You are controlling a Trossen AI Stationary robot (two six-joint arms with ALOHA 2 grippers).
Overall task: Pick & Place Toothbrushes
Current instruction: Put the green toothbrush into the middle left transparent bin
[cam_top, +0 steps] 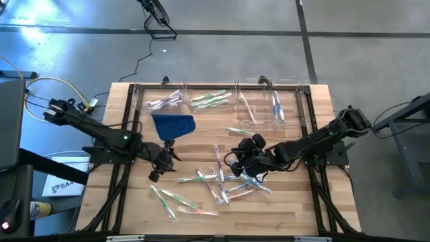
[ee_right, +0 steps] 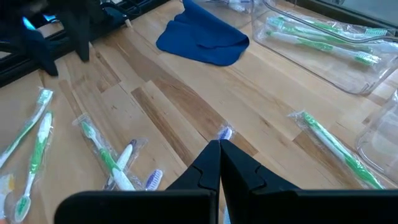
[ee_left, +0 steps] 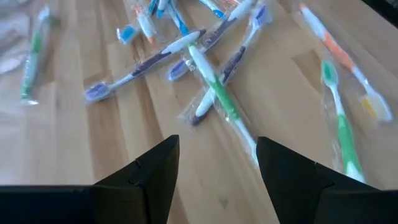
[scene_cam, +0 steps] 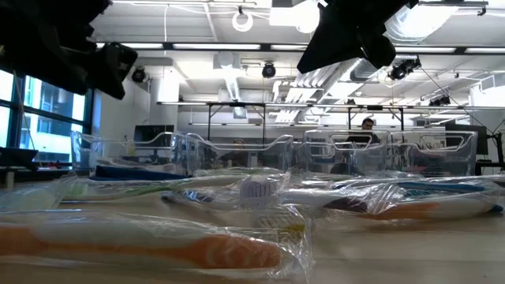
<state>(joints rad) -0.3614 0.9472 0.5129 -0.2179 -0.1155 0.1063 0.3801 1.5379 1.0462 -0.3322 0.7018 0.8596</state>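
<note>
Many wrapped toothbrushes (cam_top: 218,181) with green, blue, orange and whitish handles lie loose on the wooden table (cam_top: 295,208); some lie crossed over one another. My left gripper (cam_top: 175,158) hovers open left of the pile, fingers apart (ee_left: 217,162), pointing toward a green toothbrush (ee_left: 214,87) and touching nothing. My right gripper (cam_top: 236,163) stands shut above the pile's far right part. In the right wrist view (ee_right: 219,146) a blue-headed toothbrush (ee_right: 225,132) pokes out past its fingertips. More toothbrushes lie in the clear bins (cam_top: 215,101) along the far edge. My right gripper holds nothing between its two fingers, coming slanting down from the table's right. Only the blue brush head (ee_right: 225,132) shows beyond the fingertips. The fingers hide the rest.
A crumpled blue cloth (cam_top: 173,124) lies near the far left, just beyond my left gripper. Several clear bins (cam_top: 259,107) line the far edge. Bare wood shows at the table's near right. A person sits in the room behind (scene_cam: 367,125).
</note>
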